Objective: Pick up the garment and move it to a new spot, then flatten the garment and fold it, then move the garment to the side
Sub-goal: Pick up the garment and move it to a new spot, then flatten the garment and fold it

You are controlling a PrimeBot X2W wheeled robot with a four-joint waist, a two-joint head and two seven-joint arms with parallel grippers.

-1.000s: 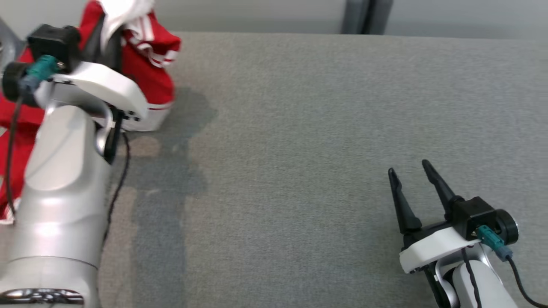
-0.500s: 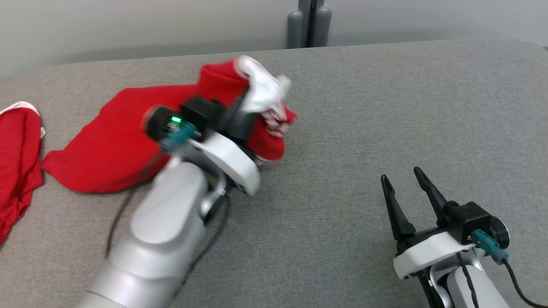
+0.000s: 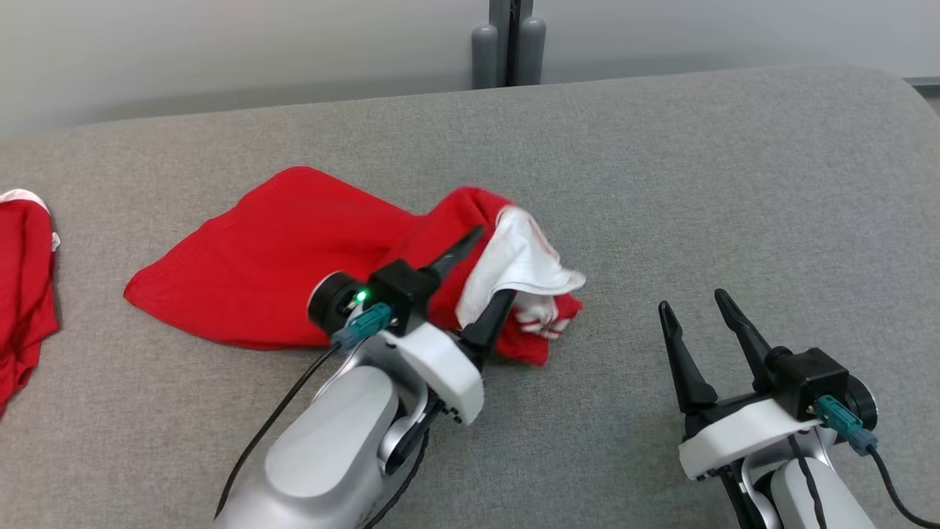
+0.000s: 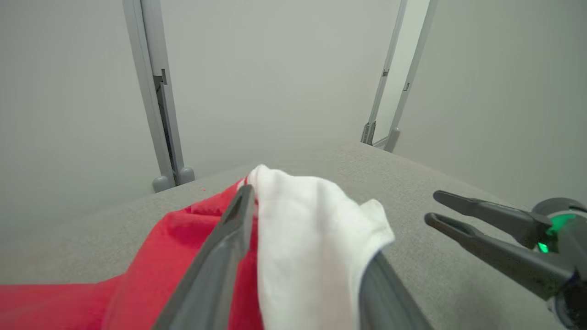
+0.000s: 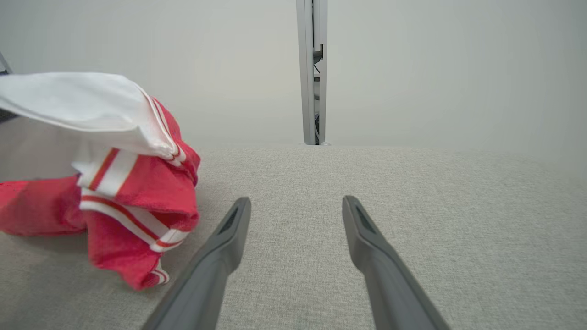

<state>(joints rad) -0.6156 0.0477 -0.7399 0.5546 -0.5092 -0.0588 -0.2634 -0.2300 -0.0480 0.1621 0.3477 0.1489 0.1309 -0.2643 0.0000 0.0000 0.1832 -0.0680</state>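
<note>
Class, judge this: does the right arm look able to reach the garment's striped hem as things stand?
Probably yes: the right tool is open, and only bare grey surface lies between it and the garment's striped hem.

Soft, even, bright light all round. In the left wrist view the left fingers (image 4: 215,275) and the white part of the garment (image 4: 312,256) between them are blurred by nearness. The posts (image 4: 156,91) beyond them lean with wide-angle distortion. Left of the right fingers (image 5: 215,266), a faint shadow lies on the tabletop (image 5: 293,183) under the garment.
</note>
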